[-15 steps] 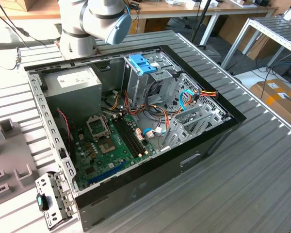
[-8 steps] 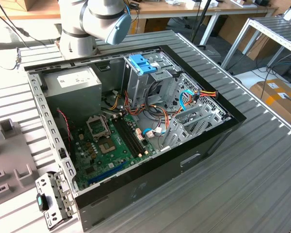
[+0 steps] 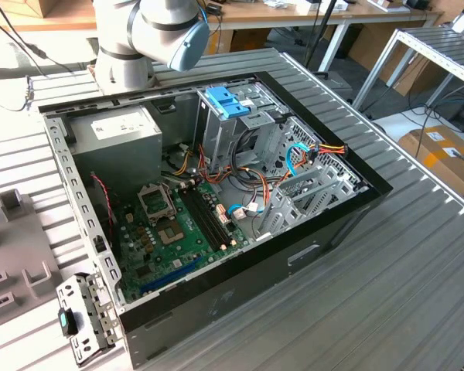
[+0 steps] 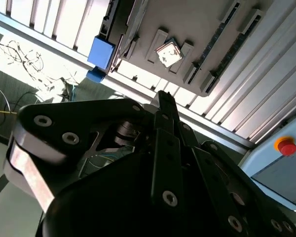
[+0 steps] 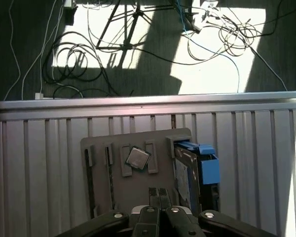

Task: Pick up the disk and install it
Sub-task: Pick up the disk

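The disk (image 5: 186, 173) stands on edge in a slot at one side of a grey tray (image 5: 138, 140) in the first wrist view. It is a thin slab with a silvery face in a dark frame, and it has chunky blue plastic rails on its outer side. The tray lies on a slatted metal surface (image 5: 39, 163), and a small square chip (image 5: 137, 158) sits between two raised posts in the slot next to the disk. The end effector (image 5: 158, 192) hangs over the tray between chip and disk, near the disk but apart from it. Its black fingers (image 5: 153, 197) are pressed together and hold nothing. Beyond the surface's edge the floor (image 5: 138, 74) is strewn with loose cables (image 5: 79, 54). In the exterior view an open computer case (image 3: 332, 220) lies across the middle of the frame, with the arm (image 3: 151, 27) at the upper left. Inside it are a grey power box (image 3: 116, 139) toward the exterior view's left and a green circuit board (image 3: 170, 232) lower down. There is also a metal cage (image 3: 216, 135) topped by a light-blue bracket (image 3: 228, 102), with orange and red wires (image 3: 329, 148) bunched near it.
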Controlling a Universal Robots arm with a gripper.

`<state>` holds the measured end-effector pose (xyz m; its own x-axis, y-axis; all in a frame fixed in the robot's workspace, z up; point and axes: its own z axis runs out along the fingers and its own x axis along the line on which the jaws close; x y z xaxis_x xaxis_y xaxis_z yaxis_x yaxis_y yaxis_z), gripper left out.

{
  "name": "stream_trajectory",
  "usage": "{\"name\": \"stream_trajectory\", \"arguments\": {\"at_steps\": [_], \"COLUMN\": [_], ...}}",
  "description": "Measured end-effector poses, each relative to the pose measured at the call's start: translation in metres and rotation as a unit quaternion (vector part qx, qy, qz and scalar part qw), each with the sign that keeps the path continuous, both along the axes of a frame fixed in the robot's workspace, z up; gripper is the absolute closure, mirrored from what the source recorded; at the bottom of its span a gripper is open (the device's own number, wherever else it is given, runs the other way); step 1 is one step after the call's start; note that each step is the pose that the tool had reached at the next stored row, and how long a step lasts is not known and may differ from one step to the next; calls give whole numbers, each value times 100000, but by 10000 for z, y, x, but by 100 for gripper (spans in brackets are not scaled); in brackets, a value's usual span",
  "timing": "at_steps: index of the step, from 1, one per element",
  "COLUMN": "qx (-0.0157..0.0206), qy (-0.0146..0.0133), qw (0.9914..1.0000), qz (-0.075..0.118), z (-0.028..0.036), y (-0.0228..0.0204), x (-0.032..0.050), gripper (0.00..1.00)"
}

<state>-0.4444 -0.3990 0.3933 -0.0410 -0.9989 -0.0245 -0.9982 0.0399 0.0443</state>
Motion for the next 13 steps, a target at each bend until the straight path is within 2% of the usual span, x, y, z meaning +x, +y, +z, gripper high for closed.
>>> {"name": "stream_trajectory", "arguments": {"at_steps": [8,13], "qx": [1,0], "qy": [0,-1], "qw": [99985,99944], "qz": [1747,3334], "z": [0,0], "y": [0,0], "x": [1,1], "gripper": [89,89]}}
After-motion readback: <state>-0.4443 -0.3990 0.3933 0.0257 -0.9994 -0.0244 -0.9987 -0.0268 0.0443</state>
